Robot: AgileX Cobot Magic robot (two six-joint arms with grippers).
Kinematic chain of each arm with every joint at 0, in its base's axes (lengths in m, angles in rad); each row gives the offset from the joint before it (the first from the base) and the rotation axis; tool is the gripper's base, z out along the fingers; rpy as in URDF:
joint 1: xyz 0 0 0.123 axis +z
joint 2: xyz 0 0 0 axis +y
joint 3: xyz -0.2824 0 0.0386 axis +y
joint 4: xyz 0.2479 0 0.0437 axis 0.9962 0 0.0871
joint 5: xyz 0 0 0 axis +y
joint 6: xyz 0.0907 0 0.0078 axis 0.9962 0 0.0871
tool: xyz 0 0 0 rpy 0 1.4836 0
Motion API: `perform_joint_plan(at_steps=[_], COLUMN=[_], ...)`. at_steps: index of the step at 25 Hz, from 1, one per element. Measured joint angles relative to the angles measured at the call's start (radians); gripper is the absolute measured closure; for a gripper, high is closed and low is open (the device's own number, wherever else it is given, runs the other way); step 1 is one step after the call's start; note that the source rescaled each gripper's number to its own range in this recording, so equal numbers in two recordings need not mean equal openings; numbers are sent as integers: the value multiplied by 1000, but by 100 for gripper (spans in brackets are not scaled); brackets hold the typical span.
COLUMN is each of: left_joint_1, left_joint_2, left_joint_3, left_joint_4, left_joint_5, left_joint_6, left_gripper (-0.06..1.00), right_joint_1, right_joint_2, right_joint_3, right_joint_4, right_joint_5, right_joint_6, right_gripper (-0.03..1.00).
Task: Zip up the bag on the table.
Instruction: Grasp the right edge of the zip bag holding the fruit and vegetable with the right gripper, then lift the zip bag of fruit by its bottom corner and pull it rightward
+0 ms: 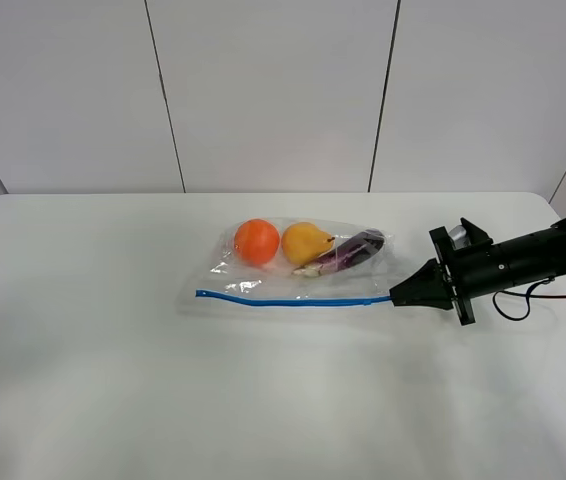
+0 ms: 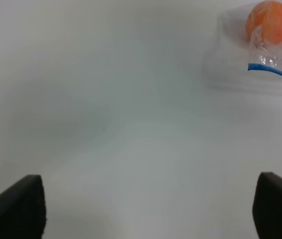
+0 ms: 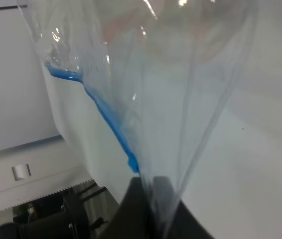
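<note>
At centre frame from the high camera, bag [image 1: 263, 282] flat on worktop [image 1: 113, 380], holding orange [image 1: 256, 241], pear [image 1: 303, 242], eggplant [image 1: 355, 249]; at mid-right, right end effector [image 1: 395, 296] pinched onto right end of blue zipper strip [image 1: 283, 300]. From the left wrist: left end effector [image 2: 151, 199] spread wide, empty, bag well apart. From the right wrist: fingers [image 3: 137, 214] clamped on clear plastic.

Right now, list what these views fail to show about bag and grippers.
Zipper strip: sealed or open, too thin in exterior high, blurred in right wrist.
Bag: cut off by left wrist frame edge, beside the orange.
Left gripper: outside exterior high.
Right gripper: its hold veiled by plastic in right wrist.
</note>
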Motion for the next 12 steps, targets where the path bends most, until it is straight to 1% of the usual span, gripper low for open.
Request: perform_joint_plan(at_steps=[9, 12], left_joint_1=[0, 0], left_joint_2=[0, 0], left_joint_3=[0, 0], left_joint_4=[0, 0], left_joint_5=[0, 0], left_joint_6=[0, 0], left_gripper=[-4, -4], right_joint_1=[0, 0], right_joint_2=[0, 0], right_joint_3=[0, 0], right_joint_4=[0, 16], right_joint_5=[0, 0], right_joint_6=[0, 0], right_gripper=[97, 97])
